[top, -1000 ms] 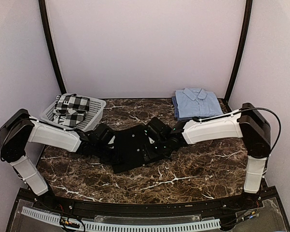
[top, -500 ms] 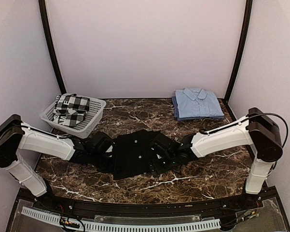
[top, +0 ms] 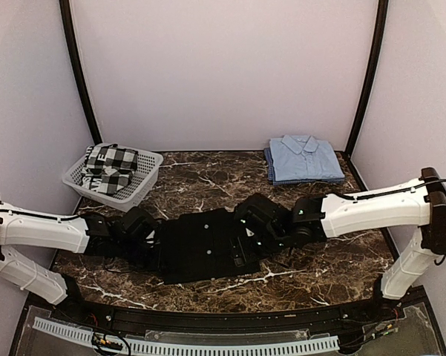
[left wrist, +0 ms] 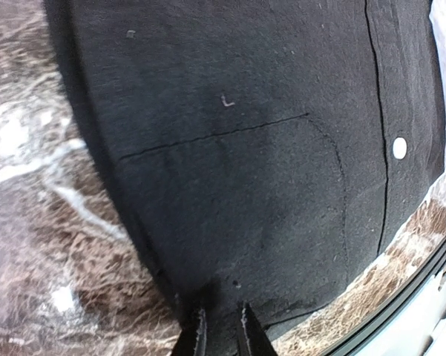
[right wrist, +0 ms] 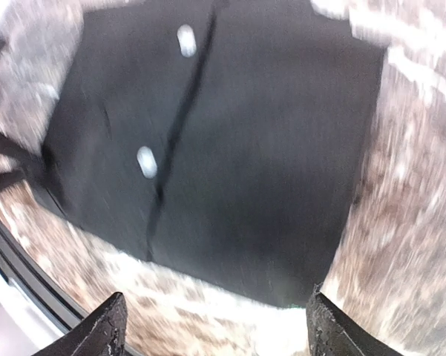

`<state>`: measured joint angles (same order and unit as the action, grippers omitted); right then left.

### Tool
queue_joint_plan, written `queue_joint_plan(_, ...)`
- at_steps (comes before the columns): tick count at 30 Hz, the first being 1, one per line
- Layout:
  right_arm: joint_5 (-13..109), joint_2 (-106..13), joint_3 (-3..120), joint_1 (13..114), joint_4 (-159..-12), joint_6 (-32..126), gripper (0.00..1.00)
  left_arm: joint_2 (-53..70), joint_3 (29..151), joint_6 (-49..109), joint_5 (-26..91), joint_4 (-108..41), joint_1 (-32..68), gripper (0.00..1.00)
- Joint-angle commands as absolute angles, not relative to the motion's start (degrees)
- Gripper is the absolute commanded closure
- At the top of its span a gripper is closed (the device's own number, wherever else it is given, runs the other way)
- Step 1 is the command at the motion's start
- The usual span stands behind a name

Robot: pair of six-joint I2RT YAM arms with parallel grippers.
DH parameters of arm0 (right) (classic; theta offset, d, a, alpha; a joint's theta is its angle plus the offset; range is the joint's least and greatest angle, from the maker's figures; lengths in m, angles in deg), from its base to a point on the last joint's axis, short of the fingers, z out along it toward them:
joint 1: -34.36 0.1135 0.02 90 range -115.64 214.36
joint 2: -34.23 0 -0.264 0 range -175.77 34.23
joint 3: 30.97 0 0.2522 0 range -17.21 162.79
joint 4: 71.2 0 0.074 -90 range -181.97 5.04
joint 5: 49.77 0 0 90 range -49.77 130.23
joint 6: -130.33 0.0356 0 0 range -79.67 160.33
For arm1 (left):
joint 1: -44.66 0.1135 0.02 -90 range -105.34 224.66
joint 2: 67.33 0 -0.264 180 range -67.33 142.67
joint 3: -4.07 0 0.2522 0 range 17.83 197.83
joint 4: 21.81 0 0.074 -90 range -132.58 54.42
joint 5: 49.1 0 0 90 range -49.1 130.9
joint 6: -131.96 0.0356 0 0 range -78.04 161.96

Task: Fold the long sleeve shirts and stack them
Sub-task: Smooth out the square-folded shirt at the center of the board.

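Observation:
The black shirt (top: pixel 204 245) lies folded and flat in the middle of the marble table, with white buttons showing in the right wrist view (right wrist: pixel 208 141). My left gripper (top: pixel 153 241) is at its left edge. In the left wrist view the left gripper (left wrist: pixel 221 328) has its fingers pinched on the black cloth (left wrist: pixel 237 148). My right gripper (top: pixel 254 222) is over the shirt's right part; in the right wrist view the right gripper (right wrist: pixel 219 326) is wide open and empty, above the shirt's edge. The light blue shirt (top: pixel 303 157) lies folded at the back right.
A white basket (top: pixel 147 178) with a black-and-white checked cloth (top: pixel 111 167) stands at the back left. The table's front edge with a black rail (top: pixel 208 320) is close below the black shirt. Walls enclose the table on three sides.
Both arms have moved toward the near edge. The black shirt has slid nearer the front and lies flatter. The right gripper now stands open above it.

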<state>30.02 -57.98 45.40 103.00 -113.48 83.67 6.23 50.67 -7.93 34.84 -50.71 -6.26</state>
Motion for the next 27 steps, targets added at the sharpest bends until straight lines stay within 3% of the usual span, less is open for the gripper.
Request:
queue_joint_plan(1,27.3,-62.1,53.5,100.3,-112.0,79.8,0.21,2.4,53.1,-9.5,39.0,-56.2,-6.3,0.85)
queue_joint_plan(16,31.4,-86.3,77.4,91.3,-112.3,71.4,0.23,-3.9,48.5,-9.6,35.6,-55.6,2.0,0.84)
queue_joint_plan(27,32.8,-100.4,91.0,87.8,-117.4,69.1,0.20,-1.5,48.0,-7.5,33.2,-53.5,4.5,0.84)
